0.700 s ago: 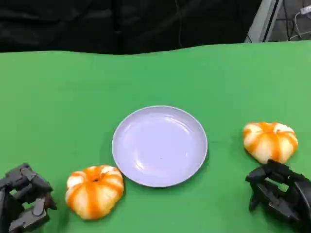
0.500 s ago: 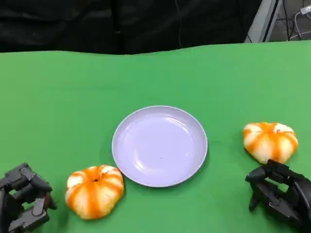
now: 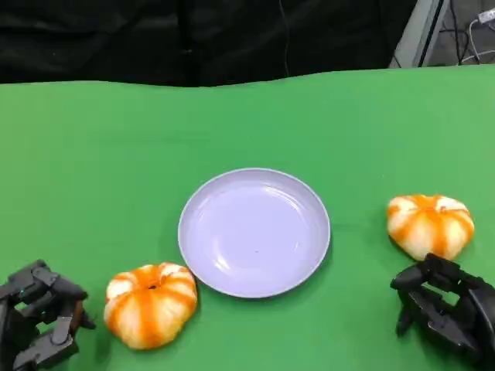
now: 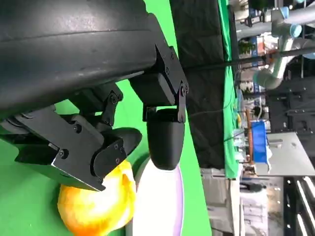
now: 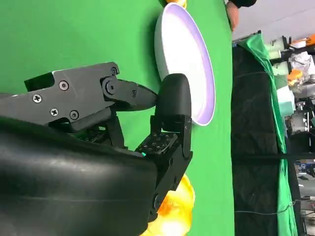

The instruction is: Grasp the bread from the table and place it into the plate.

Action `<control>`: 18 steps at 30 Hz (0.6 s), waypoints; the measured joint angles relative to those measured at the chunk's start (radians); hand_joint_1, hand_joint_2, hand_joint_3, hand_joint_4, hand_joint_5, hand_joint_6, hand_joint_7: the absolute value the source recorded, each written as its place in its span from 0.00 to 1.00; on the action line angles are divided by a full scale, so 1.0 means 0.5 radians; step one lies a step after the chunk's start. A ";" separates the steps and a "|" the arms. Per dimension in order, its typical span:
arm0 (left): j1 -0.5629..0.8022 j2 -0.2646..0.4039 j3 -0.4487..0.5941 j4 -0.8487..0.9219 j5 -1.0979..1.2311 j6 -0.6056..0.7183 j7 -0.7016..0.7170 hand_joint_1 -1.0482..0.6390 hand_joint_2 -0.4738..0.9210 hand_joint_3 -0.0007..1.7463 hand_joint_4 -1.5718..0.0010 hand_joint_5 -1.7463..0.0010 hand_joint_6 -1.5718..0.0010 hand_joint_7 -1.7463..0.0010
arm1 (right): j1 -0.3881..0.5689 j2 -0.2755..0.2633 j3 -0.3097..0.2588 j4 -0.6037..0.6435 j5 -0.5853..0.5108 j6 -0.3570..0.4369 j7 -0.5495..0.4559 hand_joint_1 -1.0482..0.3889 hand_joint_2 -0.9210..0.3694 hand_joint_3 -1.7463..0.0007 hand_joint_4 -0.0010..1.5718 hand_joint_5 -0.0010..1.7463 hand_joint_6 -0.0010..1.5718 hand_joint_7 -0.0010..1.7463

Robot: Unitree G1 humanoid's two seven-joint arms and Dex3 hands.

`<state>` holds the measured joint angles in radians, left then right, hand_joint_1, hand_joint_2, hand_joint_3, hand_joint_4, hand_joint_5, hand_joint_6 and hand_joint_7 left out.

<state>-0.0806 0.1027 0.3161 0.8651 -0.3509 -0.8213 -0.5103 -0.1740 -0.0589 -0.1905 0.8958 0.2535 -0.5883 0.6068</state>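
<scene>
While sitting at the middle of the green table (image 3: 247,116), holds nothing: a round lavender plate (image 3: 254,232), shallow and glossy. Just beside its near-left rim, almost touching: 1 pumpkin-shaped bread (image 3: 150,304), orange stripes over pale dough, flat on the cloth. Well apart to the plate's right: a 2nd bread of the same kind (image 3: 430,224), also on the cloth.

At the near-left corner, the left hand (image 3: 39,315): black fingers apart and partly bent, gripping nothing, close beside the left bread with a narrow strip of green between them. From the left wrist view, fingers (image 4: 165,142) only slightly apart in front of the same bread (image 4: 98,206), plate edge (image 4: 167,196) beyond; contact with the bread cannot be told from here.

At the near-right corner, the right hand (image 3: 445,305): fingers loosely curved and separated, holding nothing, just on the near side of the right bread, no clear touch. From the right wrist view, fingers (image 5: 172,103) apart above the cloth, bread (image 5: 174,211) beside the palm, plate (image 5: 187,59) farther off.

Behind the table's far edge: black drapery (image 3: 201,35).
</scene>
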 measured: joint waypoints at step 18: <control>0.104 0.096 -0.151 -0.170 0.574 -0.251 0.173 0.28 1.00 0.05 0.60 0.99 0.70 0.99 | -0.018 -0.005 -0.001 0.034 0.001 -0.018 0.010 0.57 0.00 0.72 0.38 1.00 0.44 0.66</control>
<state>-0.0286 0.1509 0.2407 0.7800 -0.0639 -0.9467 -0.4237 -0.1829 -0.0617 -0.1908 0.9130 0.2538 -0.5973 0.6118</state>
